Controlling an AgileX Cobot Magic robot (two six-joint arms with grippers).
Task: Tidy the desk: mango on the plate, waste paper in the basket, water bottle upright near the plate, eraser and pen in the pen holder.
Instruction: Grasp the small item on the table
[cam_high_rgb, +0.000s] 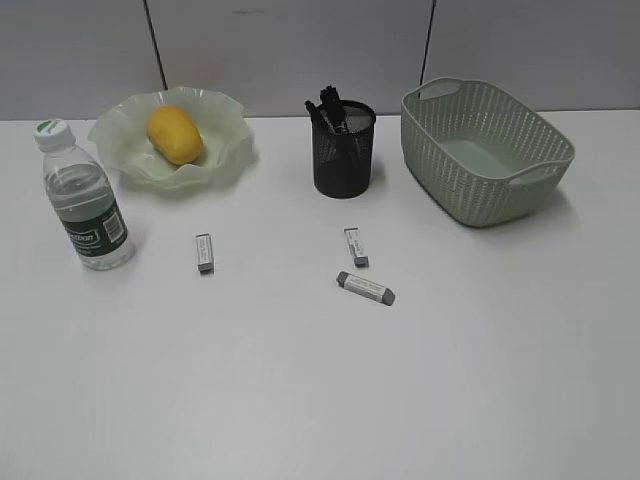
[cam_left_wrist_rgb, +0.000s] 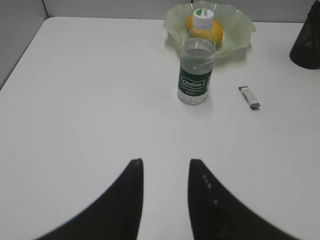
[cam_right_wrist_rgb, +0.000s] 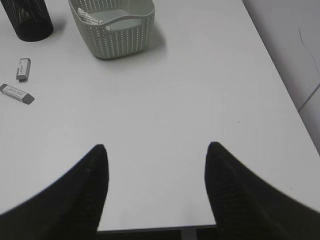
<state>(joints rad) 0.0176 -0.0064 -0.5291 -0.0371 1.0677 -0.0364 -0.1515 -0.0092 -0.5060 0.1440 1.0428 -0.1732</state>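
Note:
The mango (cam_high_rgb: 175, 134) lies in the plate (cam_high_rgb: 225, 150) at the back left. The water bottle (cam_high_rgb: 84, 195) stands upright in front of the plate. Dark pens (cam_high_rgb: 330, 105) stick out of the pen holder (cam_high_rgb: 343, 150). Three erasers lie flat on the desk (cam_high_rgb: 320, 400): one (cam_high_rgb: 204, 252) left of centre, two (cam_high_rgb: 356, 247) (cam_high_rgb: 366, 289) close together in the middle. Inside the basket (cam_right_wrist_rgb: 112, 30) a white printed scrap, the waste paper (cam_right_wrist_rgb: 90, 17), shows. My left gripper (cam_left_wrist_rgb: 166, 162) is open and empty, far short of the bottle (cam_left_wrist_rgb: 196, 65). My right gripper (cam_right_wrist_rgb: 157, 146) is open and empty at the desk's front edge.
Neither arm shows in the exterior view. A grey panel wall runs behind the desk. The desk's right edge (cam_right_wrist_rgb: 280, 75) and front edge (cam_right_wrist_rgb: 150, 227) are close to my right gripper.

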